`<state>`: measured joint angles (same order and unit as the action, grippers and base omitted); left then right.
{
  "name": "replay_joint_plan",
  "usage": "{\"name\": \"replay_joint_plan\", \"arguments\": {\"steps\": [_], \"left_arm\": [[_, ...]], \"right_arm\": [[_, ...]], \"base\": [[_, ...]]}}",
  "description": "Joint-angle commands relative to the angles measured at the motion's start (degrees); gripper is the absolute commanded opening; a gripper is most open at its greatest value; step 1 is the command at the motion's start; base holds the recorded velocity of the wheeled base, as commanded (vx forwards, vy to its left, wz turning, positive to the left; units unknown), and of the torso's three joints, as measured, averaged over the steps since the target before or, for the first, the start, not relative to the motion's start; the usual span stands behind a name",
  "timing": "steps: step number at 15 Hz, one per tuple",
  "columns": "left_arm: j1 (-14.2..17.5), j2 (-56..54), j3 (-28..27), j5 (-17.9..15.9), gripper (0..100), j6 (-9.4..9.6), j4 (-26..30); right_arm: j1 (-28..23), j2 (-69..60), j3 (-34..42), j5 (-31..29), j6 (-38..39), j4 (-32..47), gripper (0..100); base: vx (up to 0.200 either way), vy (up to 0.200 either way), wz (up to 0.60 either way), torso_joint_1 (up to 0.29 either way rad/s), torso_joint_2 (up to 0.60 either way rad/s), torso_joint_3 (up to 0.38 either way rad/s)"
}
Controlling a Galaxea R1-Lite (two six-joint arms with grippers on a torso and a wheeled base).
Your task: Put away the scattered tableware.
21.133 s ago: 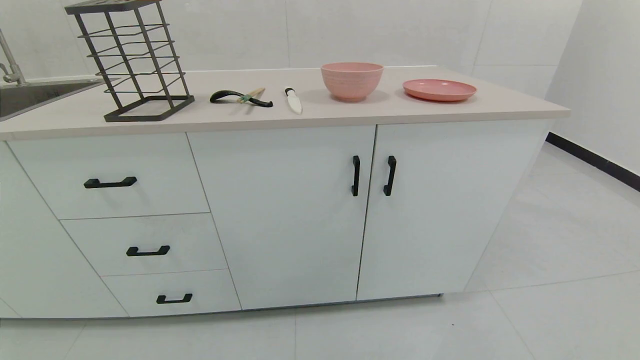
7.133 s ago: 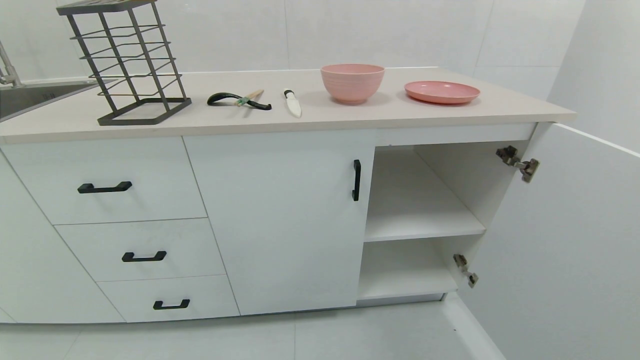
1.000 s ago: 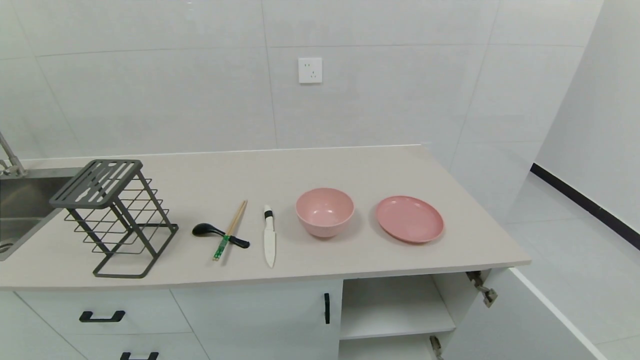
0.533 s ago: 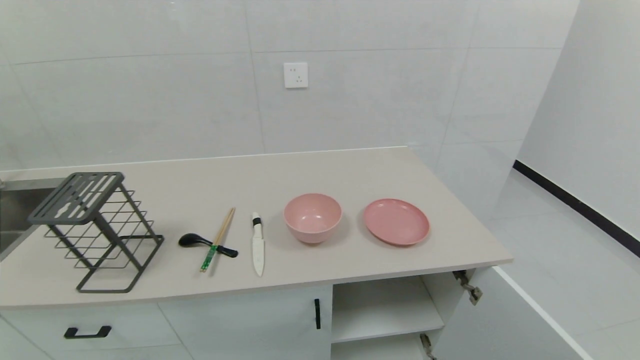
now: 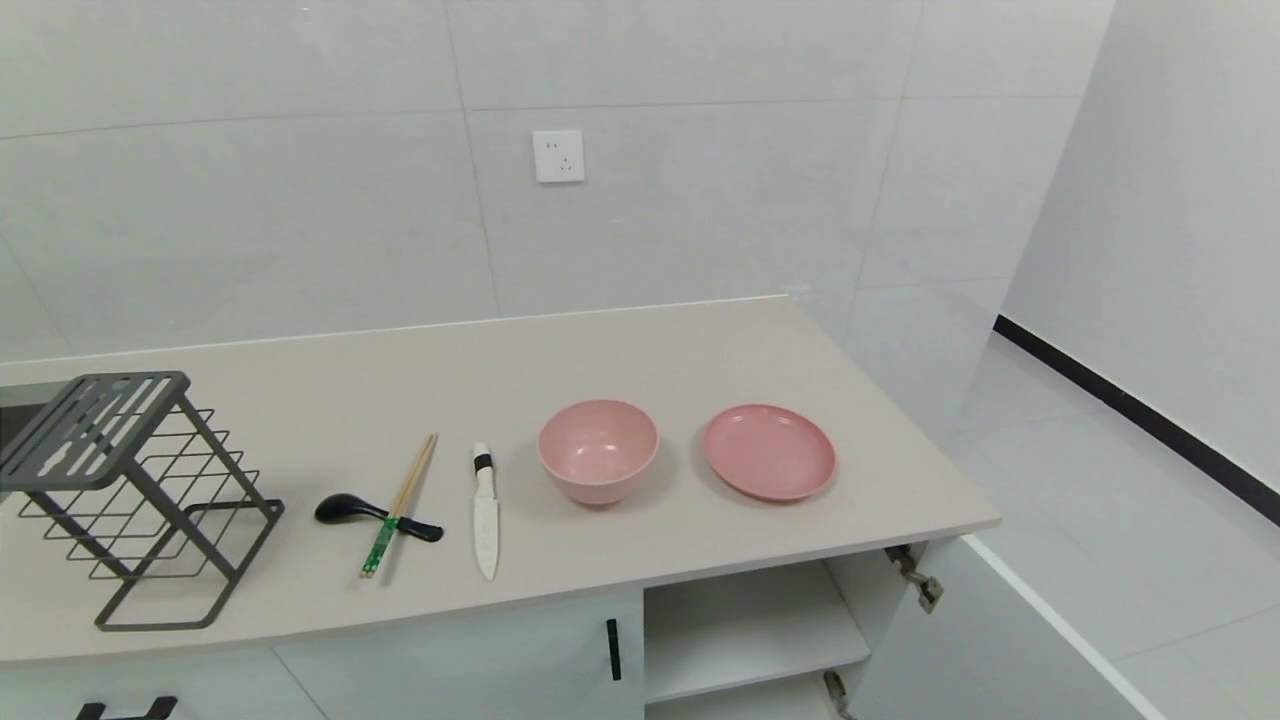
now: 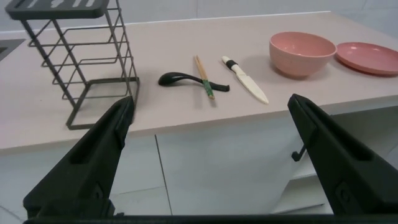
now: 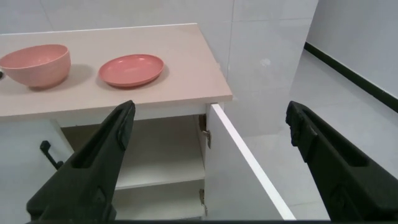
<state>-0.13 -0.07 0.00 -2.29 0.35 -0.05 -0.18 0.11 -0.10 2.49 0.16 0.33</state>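
Note:
On the beige counter (image 5: 600,350) lie a black spoon (image 5: 340,508), a pair of chopsticks (image 5: 400,500) crossing its handle, and a white knife (image 5: 485,510). To their right stand a pink bowl (image 5: 597,452) and a pink plate (image 5: 768,452). My left gripper (image 6: 210,102) hangs open in front of the counter edge, facing the spoon (image 6: 177,79), chopsticks (image 6: 202,71) and knife (image 6: 249,81). My right gripper (image 7: 210,107) is open too, held off the counter's right end, with the bowl (image 7: 34,65) and plate (image 7: 132,70) beyond it. Neither holds anything.
A dark wire rack (image 5: 90,425) stands at the counter's left. Under the plate the right cabinet door (image 5: 1000,640) is swung open, showing a white shelf (image 5: 750,625). The door beside it, with a black handle (image 5: 613,650), is shut. Tiled floor lies to the right.
The right cabinet door, shut at first, now stands open. The head camera has since risen above the counter and keeps shifting right, so everything slides left in the picture. The tableware has not moved.

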Motion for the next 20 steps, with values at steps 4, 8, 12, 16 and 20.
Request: {"name": "replay_joint_plan", "arguments": {"steps": [4,8,12,16,20], "left_arm": [[0.0,0.1,0.0,0.1,100,-0.27,0.0],[0.0,0.1,0.0,0.1,100,-0.27,0.0],[0.0,0.1,0.0,0.1,100,-0.35,0.0],[0.0,0.1,0.0,0.1,100,-0.97,-0.1],[0.0,0.1,0.0,0.4,100,-0.97,-0.1]], "right_arm": [[0.0,0.0,0.0,0.1,-0.1,0.0,100],[0.0,0.0,0.0,0.1,0.0,0.0,100],[0.0,0.0,0.0,0.1,0.0,0.0,100],[0.0,0.0,0.0,0.0,0.0,0.0,100],[0.0,0.0,0.0,0.1,0.0,0.0,100]], "base": [[0.0,0.0,0.0,0.0,0.0,0.0],[0.0,0.0,0.0,0.127,-0.25,-0.118],[0.05,0.0,0.0,0.162,-0.31,-0.148],[0.1,0.0,0.0,0.011,-0.02,-0.005],[0.0,0.0,0.0,0.019,0.01,-0.002]]}}
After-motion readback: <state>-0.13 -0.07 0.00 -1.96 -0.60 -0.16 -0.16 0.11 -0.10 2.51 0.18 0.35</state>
